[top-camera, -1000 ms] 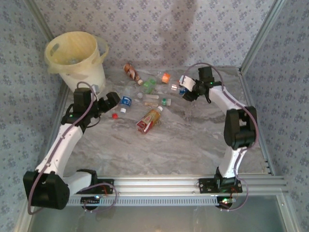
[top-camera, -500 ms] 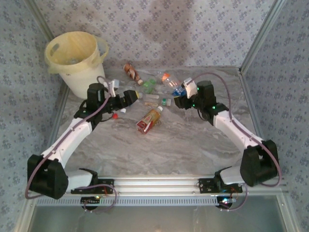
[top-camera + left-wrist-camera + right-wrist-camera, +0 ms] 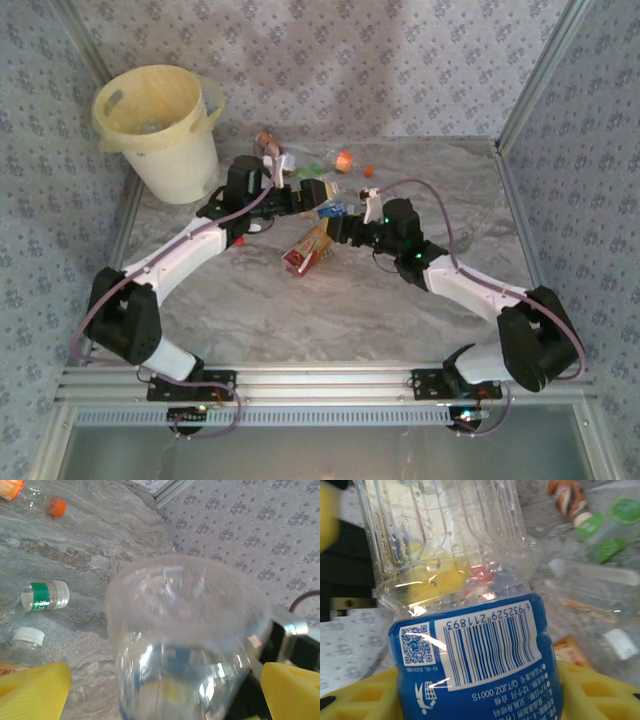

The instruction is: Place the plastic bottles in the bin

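Held item: a clear blue-labelled bottle point(image 3: 470, 630), label and barcode facing the right wrist camera, clear ribbed body extending away from it.
Right pincer point(image 3: 480, 695): clenched on the blue-labelled bottle at its label band, with a yellow pad point(image 3: 360, 695) pressed to each side.
Left pincer point(image 3: 162, 695): spread wide and gripping nothing.
Bottle relative to left pincer: the round clear end of the bottle point(image 3: 185, 630) sits between the two yellow pads point(image 3: 35, 687), with a gap visible on either side.
Meeting place: from the top camera, the left pincer point(image 3: 312, 195) and right pincer point(image 3: 343, 224) face each other over the far middle of the table point(image 3: 400, 300), the bottle point(image 3: 329, 210) between them.
Bin point(image 3: 185, 160): cream-yellow bucket at the far left corner, well apart from the held bottle.
Loose bottles: a red-labelled bottle point(image 3: 305, 250) lies just near of the pincers; a green-banded bottle point(image 3: 42, 595) and a white-capped bottle point(image 3: 27, 637) lie on the marbled top.
Farther items: an orange cap point(image 3: 57, 506) lies beyond them.
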Tool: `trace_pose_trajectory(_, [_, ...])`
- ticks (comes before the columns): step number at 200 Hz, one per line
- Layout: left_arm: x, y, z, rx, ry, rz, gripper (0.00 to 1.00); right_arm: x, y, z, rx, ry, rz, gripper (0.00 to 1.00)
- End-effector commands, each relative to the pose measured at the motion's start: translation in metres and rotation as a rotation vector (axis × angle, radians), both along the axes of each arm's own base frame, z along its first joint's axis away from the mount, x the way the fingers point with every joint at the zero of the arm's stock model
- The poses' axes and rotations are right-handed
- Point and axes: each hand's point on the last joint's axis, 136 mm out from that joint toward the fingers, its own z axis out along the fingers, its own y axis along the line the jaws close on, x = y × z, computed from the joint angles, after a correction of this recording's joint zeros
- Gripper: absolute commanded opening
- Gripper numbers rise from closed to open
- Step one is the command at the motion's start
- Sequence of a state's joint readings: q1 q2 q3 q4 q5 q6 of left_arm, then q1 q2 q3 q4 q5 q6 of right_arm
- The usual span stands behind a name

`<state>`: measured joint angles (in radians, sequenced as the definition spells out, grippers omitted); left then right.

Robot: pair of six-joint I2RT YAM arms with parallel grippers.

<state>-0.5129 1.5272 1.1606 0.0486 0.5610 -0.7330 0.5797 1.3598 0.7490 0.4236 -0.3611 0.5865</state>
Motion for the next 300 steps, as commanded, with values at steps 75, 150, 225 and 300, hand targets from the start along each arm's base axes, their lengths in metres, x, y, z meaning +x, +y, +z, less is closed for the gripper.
trace_pose_trajectory(75, [0.034, 0.000, 0.007, 0.008, -0.032, 0.134, 0.70, -0.017, 0.026, 0.012, 0.107, -0.007, 0.115, 0.52])
trace_pose_trajectory(150, [0.049, 0.022, 0.019, 0.058, -0.063, 0.213, 0.53, -0.003, -0.013, 0.017, 0.018, -0.061, -0.018, 0.88])
trace_pose_trajectory(225, [0.085, 0.116, 0.069, 0.123, -0.203, 0.498, 0.51, 0.004, -0.116, 0.002, -0.235, -0.072, -0.431, 1.00])
trace_pose_trajectory(300, [0.091, 0.264, 0.180, 0.360, -0.608, 1.049, 0.51, 0.008, -0.160, -0.025, -0.222, 0.053, -0.605, 1.00])
